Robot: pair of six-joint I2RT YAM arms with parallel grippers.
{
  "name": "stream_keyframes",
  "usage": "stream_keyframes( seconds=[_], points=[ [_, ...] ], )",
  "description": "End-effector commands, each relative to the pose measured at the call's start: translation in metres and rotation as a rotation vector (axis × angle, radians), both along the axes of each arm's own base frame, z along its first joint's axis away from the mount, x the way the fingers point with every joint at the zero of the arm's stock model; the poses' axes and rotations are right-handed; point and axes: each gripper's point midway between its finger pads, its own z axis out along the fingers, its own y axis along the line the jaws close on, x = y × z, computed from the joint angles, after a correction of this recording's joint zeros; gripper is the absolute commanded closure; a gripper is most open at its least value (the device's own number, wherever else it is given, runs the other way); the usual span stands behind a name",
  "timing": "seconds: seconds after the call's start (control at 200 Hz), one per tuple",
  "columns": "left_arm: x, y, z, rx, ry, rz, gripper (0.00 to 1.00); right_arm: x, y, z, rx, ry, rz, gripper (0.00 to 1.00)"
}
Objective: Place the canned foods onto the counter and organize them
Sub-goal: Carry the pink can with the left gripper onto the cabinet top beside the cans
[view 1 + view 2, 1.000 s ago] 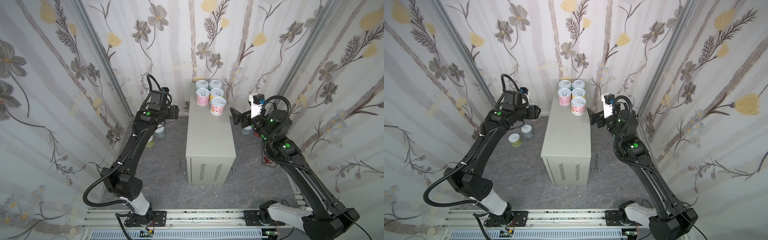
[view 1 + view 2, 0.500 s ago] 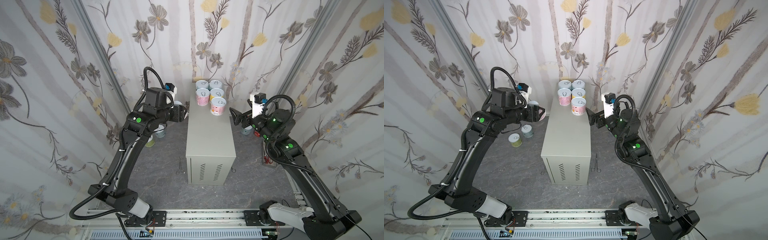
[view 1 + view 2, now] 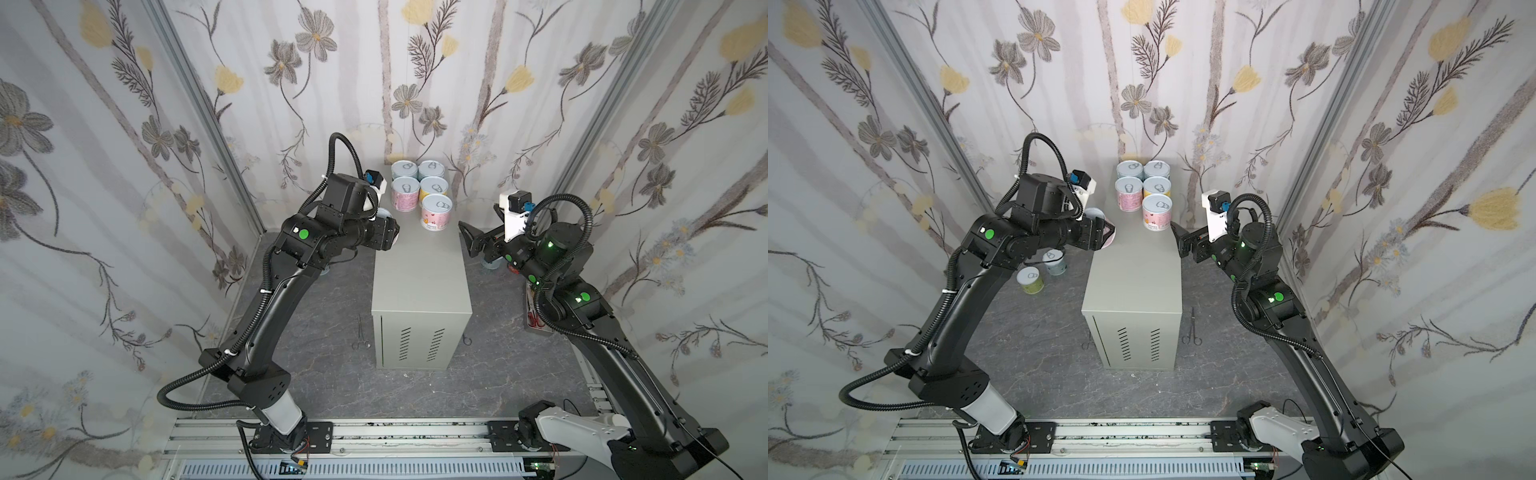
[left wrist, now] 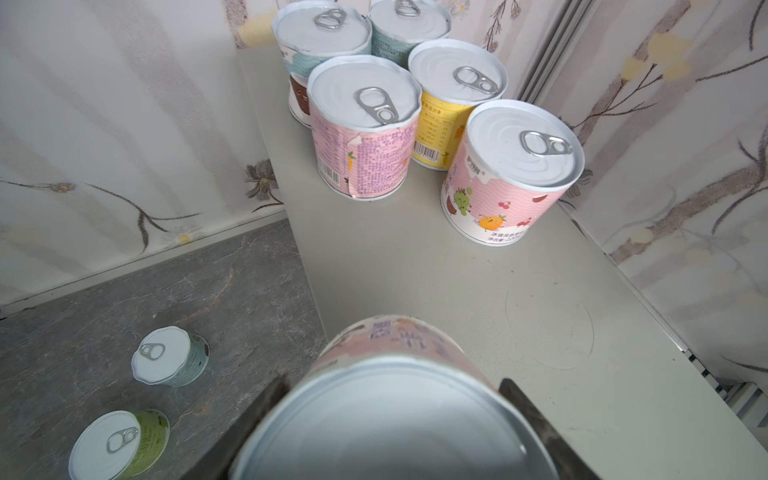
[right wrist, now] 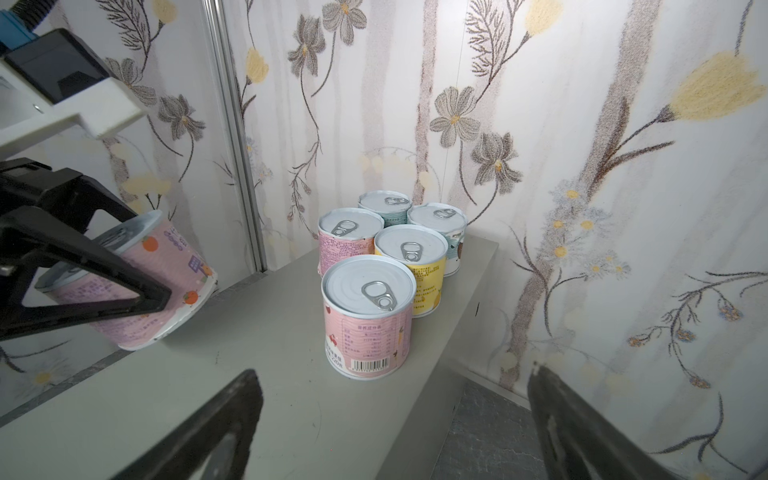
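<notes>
- Since a second ago, my left gripper (image 3: 1099, 235) had risen from beside the counter (image 3: 419, 266) to its left edge, clamped on a tilted pink can (image 5: 166, 266).
- Five upright cans (image 3: 433, 188) stood clustered at the far end of the top.
- My right gripper (image 3: 469, 241) hung at the right edge, jaws wide apart.
- Two cans (image 3: 1030, 280) stood on the floor (image 3: 1038, 332), left of the counter.
</notes>
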Motion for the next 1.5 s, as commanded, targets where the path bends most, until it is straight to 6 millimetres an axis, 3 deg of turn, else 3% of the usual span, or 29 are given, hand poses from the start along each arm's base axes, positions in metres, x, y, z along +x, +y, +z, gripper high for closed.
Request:
stream_keyframes(
  seconds=[0.0, 0.285, 0.789, 1.164, 1.494],
  points=[
    [0.010, -0.007, 0.006, 0.019, -0.042, 0.002, 0.49, -0.005, 0.003, 0.006, 0.007, -0.018, 0.023, 0.00],
    [0.036, -0.023, -0.014, 0.085, -0.025, -0.001, 0.46, -0.005, 0.004, 0.003, -0.001, -0.013, 0.022, 0.00],
    [0.051, -0.039, -0.022, 0.079, -0.034, -0.021, 0.35, -0.001, 0.005, -0.007, -0.021, 0.004, 0.011, 0.00],
    [0.065, -0.043, -0.016, 0.062, -0.084, -0.004, 0.22, -0.005, 0.000, -0.010, -0.025, 0.012, -0.002, 0.00],
    [0.057, -0.043, 0.021, -0.006, -0.173, -0.024, 0.17, -0.005, 0.003, -0.016, -0.033, 0.024, 0.014, 0.00]
  ],
)
